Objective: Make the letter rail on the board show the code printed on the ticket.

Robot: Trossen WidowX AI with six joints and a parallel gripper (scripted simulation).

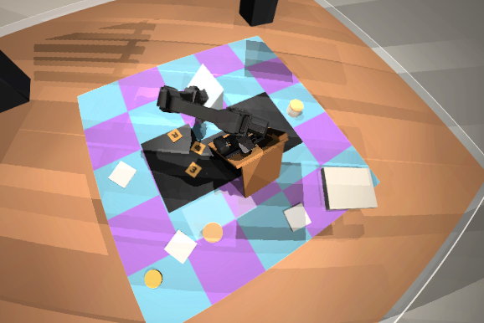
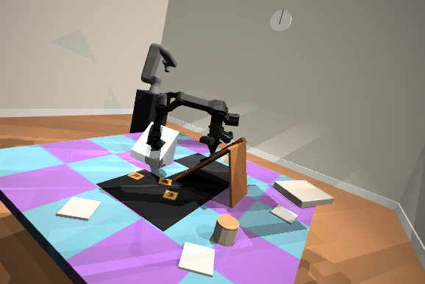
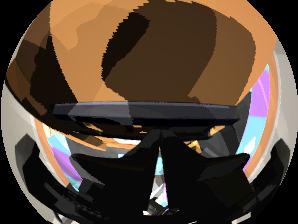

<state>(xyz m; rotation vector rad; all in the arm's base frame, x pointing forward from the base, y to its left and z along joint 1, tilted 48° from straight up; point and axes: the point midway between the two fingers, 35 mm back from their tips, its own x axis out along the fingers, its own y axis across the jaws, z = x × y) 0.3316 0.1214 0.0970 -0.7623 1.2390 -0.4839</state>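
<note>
The wooden board [image 1: 263, 173] [image 2: 238, 174] [image 3: 165, 65] slopes up on its stand. The dark letter rail [image 3: 150, 111] crosses the board in the wrist view; what it holds is mostly hidden. My gripper [image 2: 213, 153] [image 3: 160, 129] is shut and empty, pointing down with its tips close to the rail; whether they touch it is unclear. Three orange tiles lie flat on the black mat [image 1: 180, 194] [image 2: 158, 218]: an R tile [image 1: 174, 135] [image 2: 136, 176], a tile with an unclear character [image 1: 198, 147] [image 2: 165, 182], and a 3 tile [image 1: 193, 169] [image 2: 170, 195]. No readable ticket print shows.
A white wedge [image 1: 206, 78] [image 2: 170, 153] stands by the arm's base. A round block [image 1: 213, 233] [image 2: 225, 232], a yellow disc [image 1: 153, 279], a yellow-topped cylinder [image 1: 296, 109], a thick pale slab [image 1: 349, 187] [image 2: 304, 190] and several white squares lie around the mat.
</note>
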